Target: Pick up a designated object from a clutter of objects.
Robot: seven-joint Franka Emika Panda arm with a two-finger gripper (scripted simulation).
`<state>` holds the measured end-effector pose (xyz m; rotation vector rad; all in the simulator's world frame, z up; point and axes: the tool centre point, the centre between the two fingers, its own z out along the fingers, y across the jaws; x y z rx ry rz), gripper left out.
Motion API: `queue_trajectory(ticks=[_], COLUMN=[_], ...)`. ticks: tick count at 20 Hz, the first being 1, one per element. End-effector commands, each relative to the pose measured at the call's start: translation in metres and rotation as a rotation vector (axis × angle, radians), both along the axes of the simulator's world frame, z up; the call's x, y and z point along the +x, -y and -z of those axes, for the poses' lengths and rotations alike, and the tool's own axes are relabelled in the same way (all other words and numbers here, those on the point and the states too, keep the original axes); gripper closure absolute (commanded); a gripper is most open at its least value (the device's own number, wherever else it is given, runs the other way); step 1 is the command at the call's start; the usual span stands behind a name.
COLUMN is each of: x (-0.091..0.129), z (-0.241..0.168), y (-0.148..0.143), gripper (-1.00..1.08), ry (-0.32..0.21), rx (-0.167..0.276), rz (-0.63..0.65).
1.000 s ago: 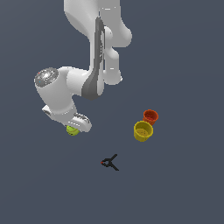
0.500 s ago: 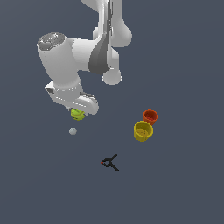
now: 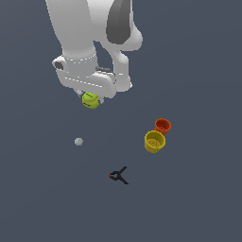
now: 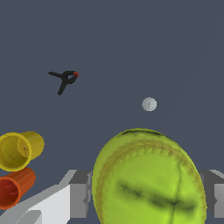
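Claw point(image 3: 91, 97) pinching yellow-green seamed ball point(image 3: 90, 100), raised off dark worktop point(image 3: 198, 203), clearing small pale grey sphere point(image 3: 79, 141) at 6 o'clock.

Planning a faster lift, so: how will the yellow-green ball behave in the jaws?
The yellow-green ball is round, so it could probably roll or slip if the grip loosens. Its seamed surface likely adds friction. The gripper holds it clear of the floor.

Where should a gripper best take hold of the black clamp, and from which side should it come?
From above, closing across the black clamp's joined middle, where its limbs meet. It lies flat and alone on the floor, its thin limbs splayed, so the ends give the fingers little to pinch. The gripper now holds the yellow-green ball.
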<state>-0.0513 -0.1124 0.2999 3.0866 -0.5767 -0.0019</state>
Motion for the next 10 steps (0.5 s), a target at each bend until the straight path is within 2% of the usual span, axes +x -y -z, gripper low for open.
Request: queue_trajectory(ticks=[1, 10], x=[-0.010, -0.036], z=[-0.025, -0.095], y=[-0.010, -0.041], gripper=[1.08, 1.08], ry=[0.001, 0.001], rx=[-0.001, -0.001], rz=[0.000, 0.000])
